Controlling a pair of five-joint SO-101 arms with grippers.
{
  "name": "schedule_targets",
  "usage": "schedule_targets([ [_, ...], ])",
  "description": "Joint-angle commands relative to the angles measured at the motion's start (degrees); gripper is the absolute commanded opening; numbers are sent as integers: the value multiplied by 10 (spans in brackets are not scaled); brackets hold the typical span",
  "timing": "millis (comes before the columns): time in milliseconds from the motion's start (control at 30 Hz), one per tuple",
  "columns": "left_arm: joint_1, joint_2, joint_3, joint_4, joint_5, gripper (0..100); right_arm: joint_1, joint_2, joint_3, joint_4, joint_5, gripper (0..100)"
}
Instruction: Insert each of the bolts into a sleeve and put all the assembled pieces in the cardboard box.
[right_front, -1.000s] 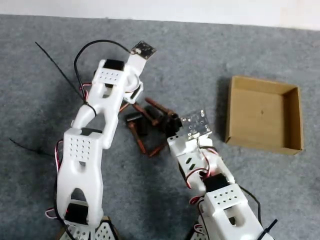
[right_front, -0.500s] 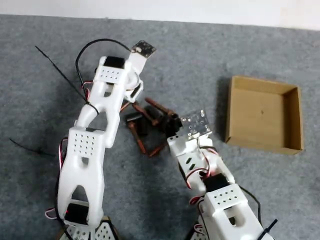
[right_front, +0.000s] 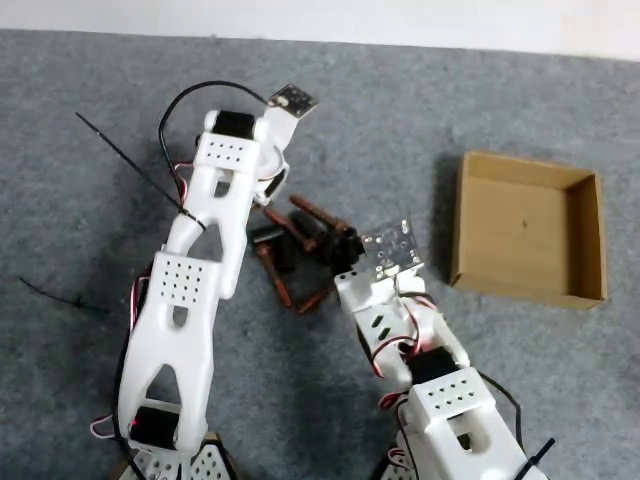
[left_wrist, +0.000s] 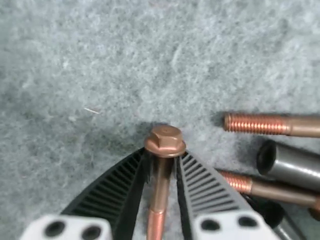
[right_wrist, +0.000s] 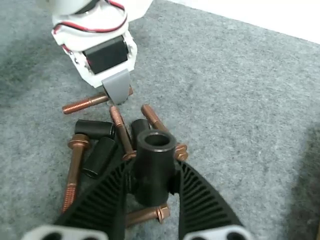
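The left gripper (left_wrist: 163, 154) is closing on a copper bolt (left_wrist: 161, 187). The shank runs back between its fingers, and the hex head sits just past the tips, close over the bench (left_wrist: 100, 60). The right gripper (right_wrist: 152, 169) clamps a black sleeve (right_wrist: 154, 165) with its open bore facing up. The loose bolts and sleeves (right_front: 285, 255) lie mid-bench between the two grippers. The cardboard box (right_front: 527, 228) is empty, well apart toward the right edge. The bolt's threaded end seems to point back toward the left wrist and away from the bore, so the axes probably need aligning first.
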Motion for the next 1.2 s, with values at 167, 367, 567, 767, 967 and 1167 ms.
schedule_targets([
  [167,-43,7,-9,11,-5,3,7,-15,-5,-15,8,3],
  [367,-60,11,-71,33,34,5,7,-15,-5,-16,8,3],
  [567,-67,13,-91,33,51,5,8,-15,-5,-16,8,3],
  [767,-66,14,-91,32,51,5,8,-13,-5,-16,8,3],
  [967,-65,41,-110,33,51,5,7,-12,-4,-16,8,3],
  [1167,-65,63,-155,47,52,5,7,-12,-4,-16,8,3],
])
